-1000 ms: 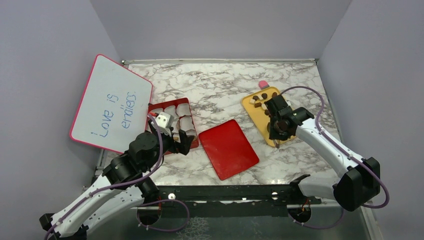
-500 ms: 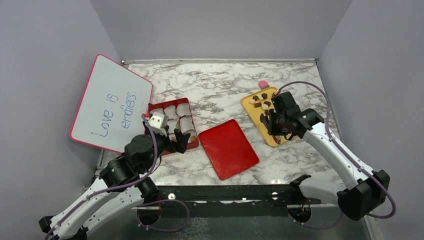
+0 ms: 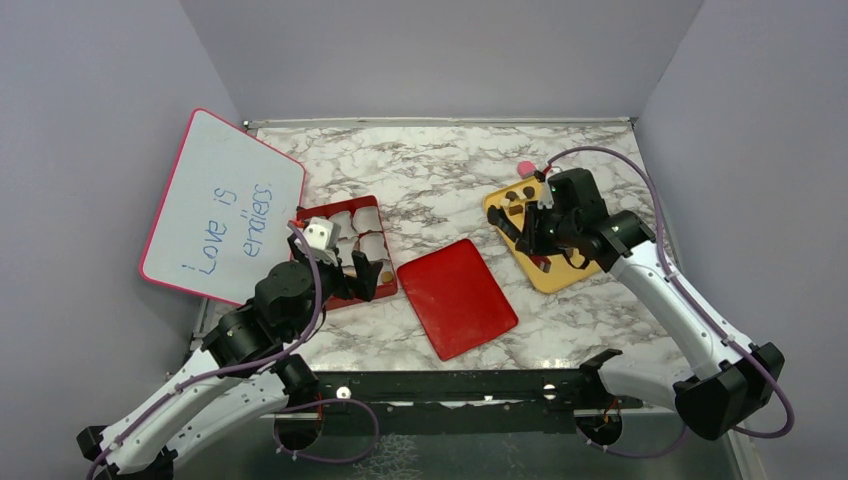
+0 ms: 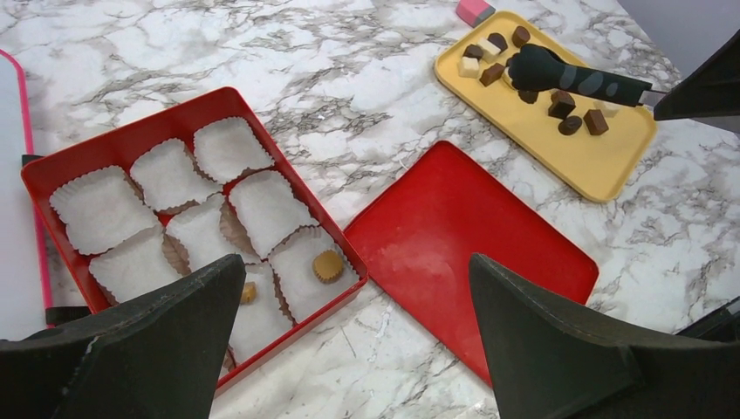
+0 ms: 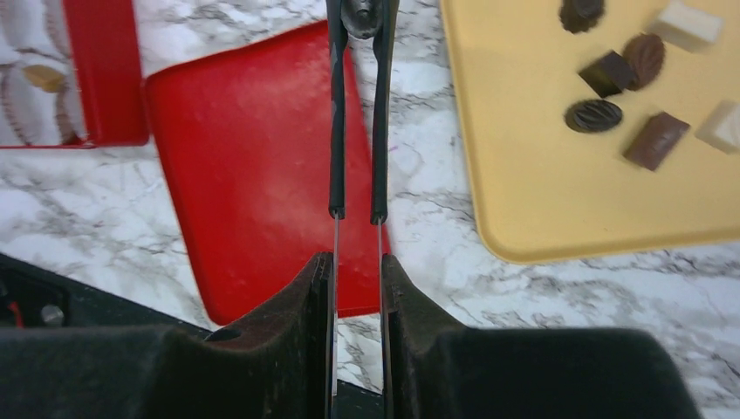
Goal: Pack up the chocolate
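The chocolate [image 4: 561,103], ridged ovals and small blocks in dark brown, tan and white, lay mostly on the smooth yellow tray [image 4: 602,161] at far right. A round tan one sat in a pleated paper cup [image 4: 305,271] in the red box [image 4: 131,144] at left. A flat red lid [image 4: 471,231] lay between them on marble [image 4: 366,78]. The right gripper [image 5: 358,271] was clenched on thin, black-sleeved tongs [image 5: 336,131] by the tray. The left gripper [image 4: 353,262] hung spread wide near the box.

One red box [image 4: 122,140] with eight visible paper cups [image 4: 170,175] and two chocolates [image 4: 327,266]; one yellow tray [image 4: 602,161] with roughly ten more; one each of red lid [image 4: 462,227], pink block [image 4: 474,10], whiteboard [image 3: 220,205], tongs [image 4: 576,80].
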### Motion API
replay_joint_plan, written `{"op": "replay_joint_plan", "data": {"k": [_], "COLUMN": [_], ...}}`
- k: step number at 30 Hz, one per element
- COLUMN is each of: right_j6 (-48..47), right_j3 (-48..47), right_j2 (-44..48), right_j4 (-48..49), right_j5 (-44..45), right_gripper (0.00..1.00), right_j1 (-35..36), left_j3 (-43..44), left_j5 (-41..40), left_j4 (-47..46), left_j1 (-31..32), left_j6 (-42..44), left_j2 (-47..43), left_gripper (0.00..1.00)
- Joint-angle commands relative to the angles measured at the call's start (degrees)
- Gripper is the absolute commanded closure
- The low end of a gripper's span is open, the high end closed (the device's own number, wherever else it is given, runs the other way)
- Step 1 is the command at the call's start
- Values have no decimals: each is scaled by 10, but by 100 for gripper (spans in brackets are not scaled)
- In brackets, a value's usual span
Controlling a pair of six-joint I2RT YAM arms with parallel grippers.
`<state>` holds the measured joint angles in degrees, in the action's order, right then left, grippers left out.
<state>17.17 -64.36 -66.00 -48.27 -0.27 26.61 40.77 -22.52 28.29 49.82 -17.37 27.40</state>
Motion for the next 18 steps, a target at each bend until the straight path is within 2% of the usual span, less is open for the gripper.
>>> {"op": "replay_joint_plan", "data": {"k": [1,9,18], "right_j6": [-1,20,50], "right_j3": [-25,-32,-39], "right_j2": [2,-16,-83], "right_j4": [62,103,171], "right_j5": [-92,-132,-122], "right_gripper": [78,78,78], "right_j1": [10,40,152], "left_j3": [56,91,95], "left_j5": [-30,-39,-41], "left_j4": [-14,-15,-22], "left_j1": [-3,-3,-3], "left_j6": [-5,-2,-11], "left_j2": [18,24,5], "left_gripper": [1,1,1]}}
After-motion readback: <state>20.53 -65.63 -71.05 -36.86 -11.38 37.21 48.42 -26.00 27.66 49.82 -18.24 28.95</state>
